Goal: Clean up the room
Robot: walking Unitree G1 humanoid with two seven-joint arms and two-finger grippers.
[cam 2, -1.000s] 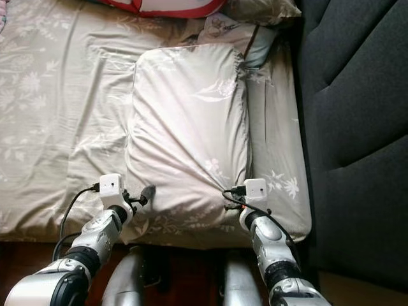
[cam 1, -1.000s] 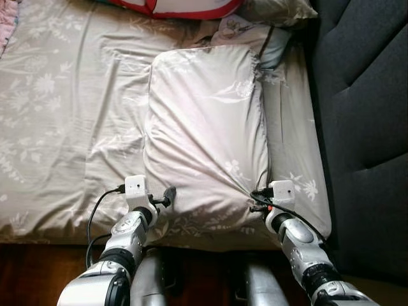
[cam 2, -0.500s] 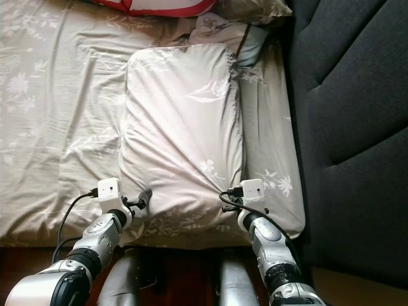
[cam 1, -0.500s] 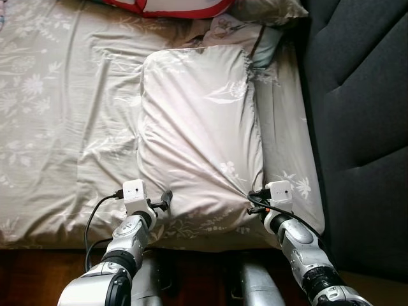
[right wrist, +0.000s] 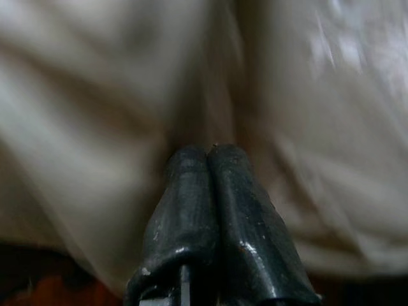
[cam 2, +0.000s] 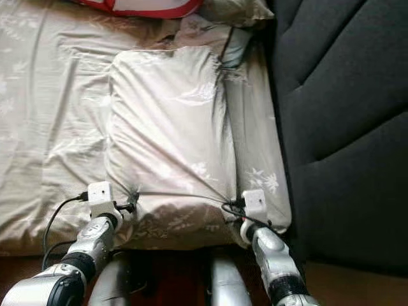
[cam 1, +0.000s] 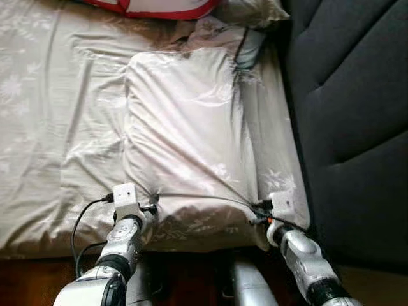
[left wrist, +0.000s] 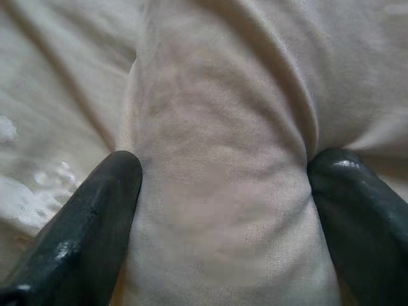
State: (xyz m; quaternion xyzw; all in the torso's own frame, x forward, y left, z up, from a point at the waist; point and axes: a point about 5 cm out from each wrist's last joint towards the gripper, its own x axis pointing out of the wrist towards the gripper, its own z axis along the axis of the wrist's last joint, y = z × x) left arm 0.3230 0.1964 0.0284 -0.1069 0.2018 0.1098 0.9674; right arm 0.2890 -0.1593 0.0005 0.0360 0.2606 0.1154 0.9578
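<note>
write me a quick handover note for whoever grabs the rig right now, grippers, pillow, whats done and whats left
Left gripper: jaws pressed into a fold at the pillow's near left corner, fabric bunched between them.
Right gripper: jaws shut at the near right corner, pinching the cover.
The pillow lies on the bed sheet beside the dark headboard, a taut crease running between the two grippers. A red-edged cushion and another pillow sit at the far end.
Done: near right corner gripped.
Left: probably lift or pull the pillow and set it in place.
</note>
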